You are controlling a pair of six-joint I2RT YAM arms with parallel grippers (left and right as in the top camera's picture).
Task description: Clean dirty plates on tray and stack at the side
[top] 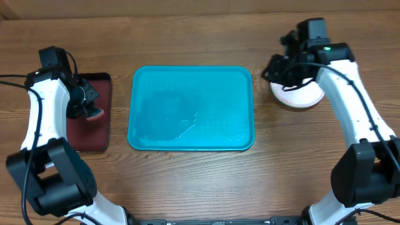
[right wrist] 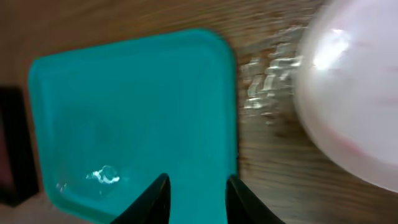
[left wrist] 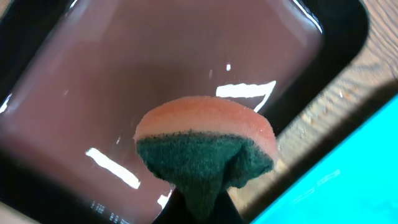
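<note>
Wooden table [top: 200,187], glossy teal tray [top: 191,107], round plate [top: 303,97]

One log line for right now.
left gripper: shut on sponge, over red tray | right gripper: open, beside white plate | teal tray: bare, wet

This seems a robot lab, not a home: a left arm [top: 47,109] and a right arm [top: 353,100] with loose cables [top: 12,81] stand at a wooden table [top: 187,181], with a tray [top: 219,94] and a sponge [left wrist: 205,143].
</note>
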